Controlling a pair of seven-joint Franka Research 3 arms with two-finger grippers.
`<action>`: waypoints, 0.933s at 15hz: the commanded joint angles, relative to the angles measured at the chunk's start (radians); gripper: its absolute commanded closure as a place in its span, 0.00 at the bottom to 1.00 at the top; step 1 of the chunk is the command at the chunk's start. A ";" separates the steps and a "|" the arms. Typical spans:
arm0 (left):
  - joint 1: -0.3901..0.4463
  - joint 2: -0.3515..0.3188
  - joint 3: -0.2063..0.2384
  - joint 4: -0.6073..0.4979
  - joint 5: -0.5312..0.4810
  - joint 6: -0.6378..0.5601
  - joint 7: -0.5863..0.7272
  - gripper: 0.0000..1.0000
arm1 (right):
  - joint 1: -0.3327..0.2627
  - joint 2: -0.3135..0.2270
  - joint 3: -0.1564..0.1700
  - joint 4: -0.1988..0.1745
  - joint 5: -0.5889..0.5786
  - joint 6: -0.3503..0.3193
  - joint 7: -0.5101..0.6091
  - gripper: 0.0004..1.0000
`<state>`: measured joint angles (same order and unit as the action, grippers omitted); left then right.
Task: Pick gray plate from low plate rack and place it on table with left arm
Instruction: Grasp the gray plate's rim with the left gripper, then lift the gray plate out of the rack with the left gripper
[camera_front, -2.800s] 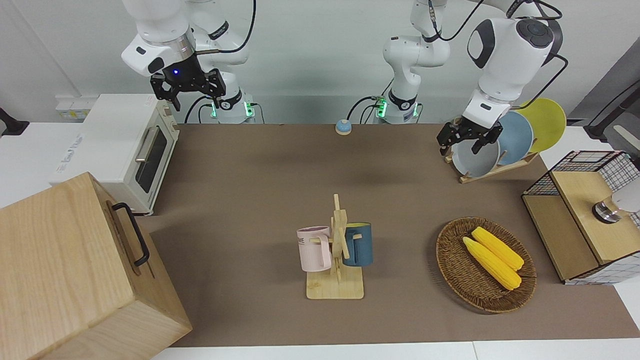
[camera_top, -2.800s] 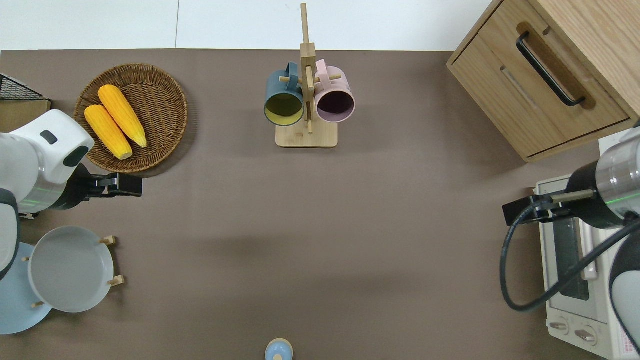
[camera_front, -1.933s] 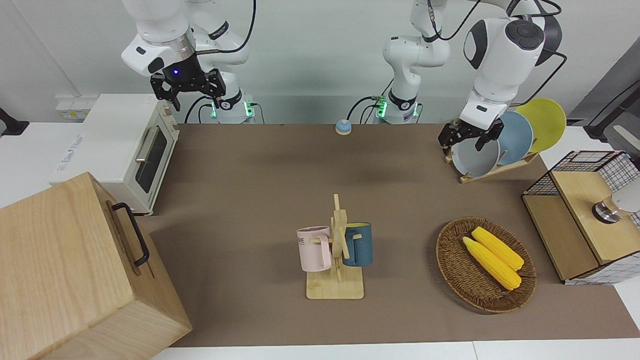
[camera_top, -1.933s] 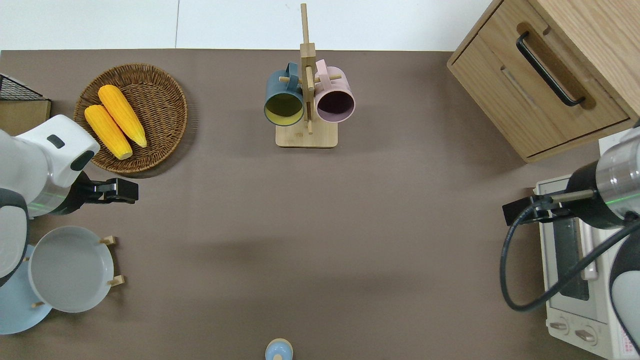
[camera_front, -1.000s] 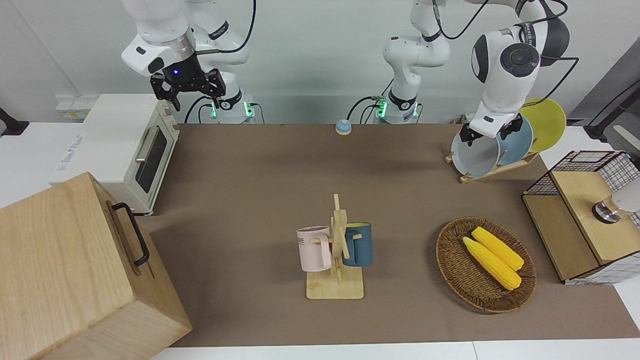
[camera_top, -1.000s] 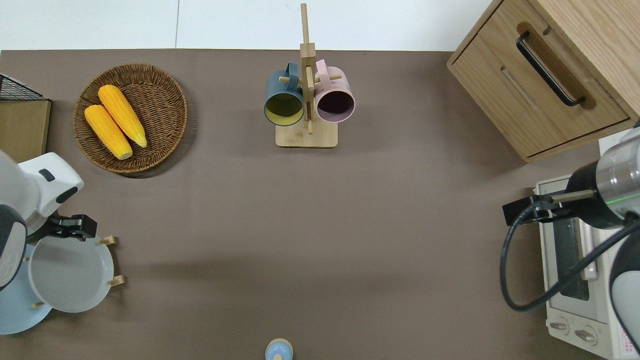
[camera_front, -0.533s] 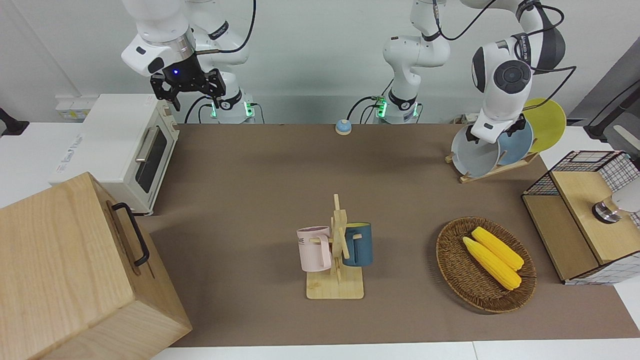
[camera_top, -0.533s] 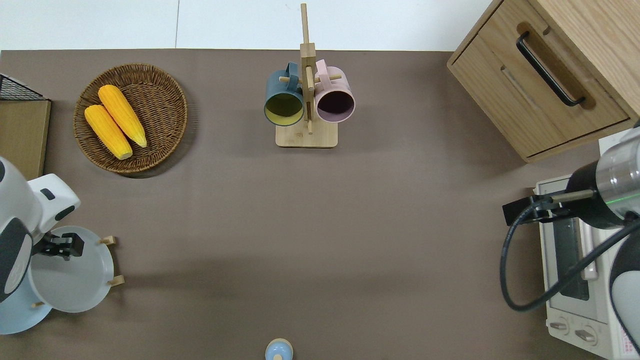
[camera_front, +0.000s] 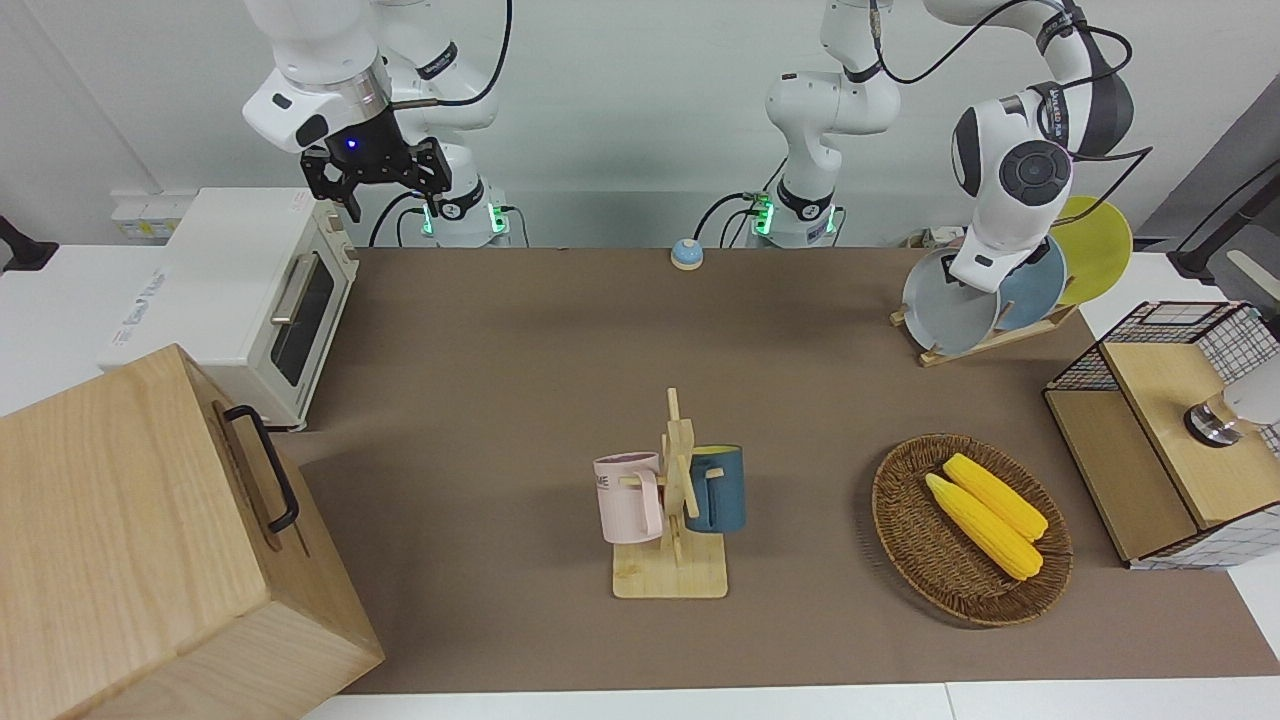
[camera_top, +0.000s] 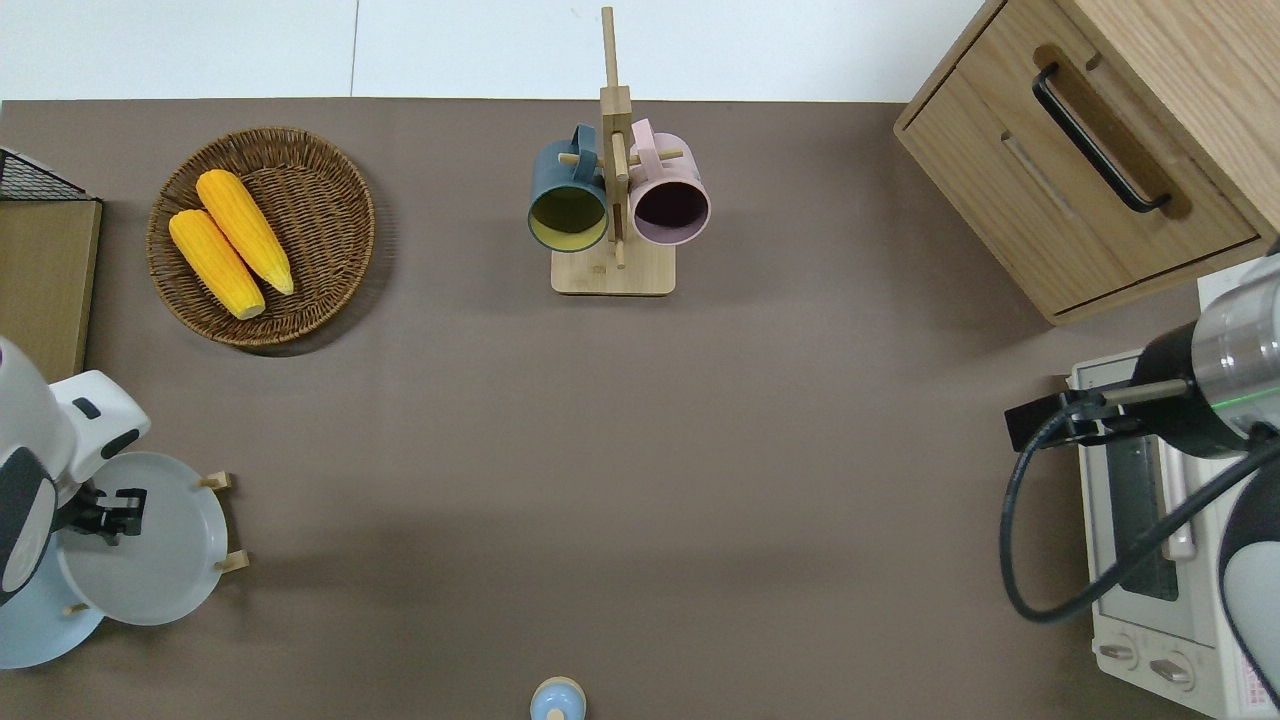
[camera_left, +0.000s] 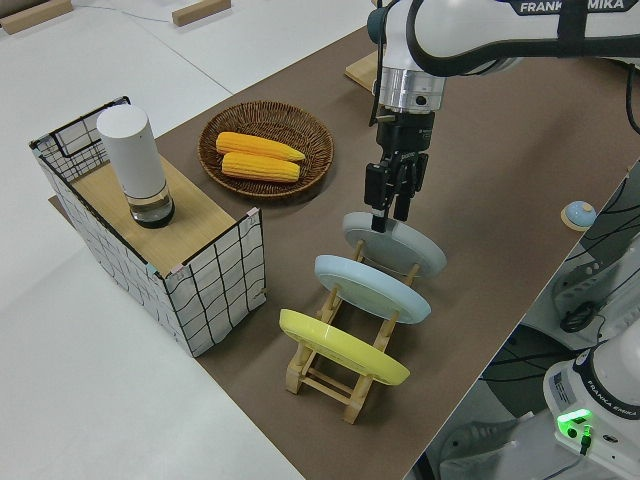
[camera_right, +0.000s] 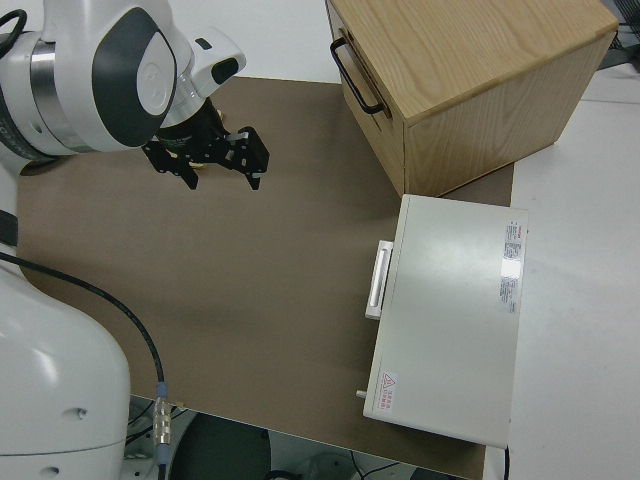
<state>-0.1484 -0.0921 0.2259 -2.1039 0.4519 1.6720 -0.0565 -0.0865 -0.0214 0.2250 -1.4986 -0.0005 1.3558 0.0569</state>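
The gray plate (camera_front: 945, 312) leans in the low plate rack (camera_front: 990, 343) as the plate farthest from the robots, at the left arm's end of the table (camera_front: 500, 350). It also shows in the overhead view (camera_top: 160, 560) and the left side view (camera_left: 412, 250). My left gripper (camera_left: 386, 222) points down, open, with its fingers astride the plate's upper rim; overhead it is over that rim (camera_top: 105, 510). In the front view the wrist hides the fingers. The right arm is parked, its gripper (camera_right: 220, 172) open and empty.
A deeper-blue plate (camera_left: 370, 290) and a yellow plate (camera_left: 340, 350) stand in the same rack. A wicker basket with corn (camera_front: 900, 520), a mug tree (camera_front: 672, 500), a wire-and-wood box (camera_front: 1170, 430), a toaster oven (camera_front: 250, 290) and a wooden cabinet (camera_front: 130, 540) stand on the table.
My left gripper has swung from the table beside the basket toward the robots and come down onto the gray plate's upper rim. The plate and the right arm have not moved.
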 joint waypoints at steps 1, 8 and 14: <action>-0.007 -0.021 0.018 -0.028 0.021 0.023 0.003 0.90 | -0.015 -0.005 0.007 0.006 0.004 -0.015 -0.003 0.01; -0.007 -0.021 0.024 -0.016 0.018 0.025 0.004 1.00 | -0.013 -0.005 0.007 0.006 0.004 -0.015 -0.003 0.01; -0.019 -0.031 0.010 0.148 0.002 -0.083 0.004 1.00 | -0.013 -0.005 0.007 0.006 0.004 -0.015 -0.003 0.01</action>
<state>-0.1494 -0.1033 0.2443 -2.0326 0.4643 1.6528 -0.0575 -0.0865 -0.0214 0.2250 -1.4986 -0.0005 1.3558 0.0569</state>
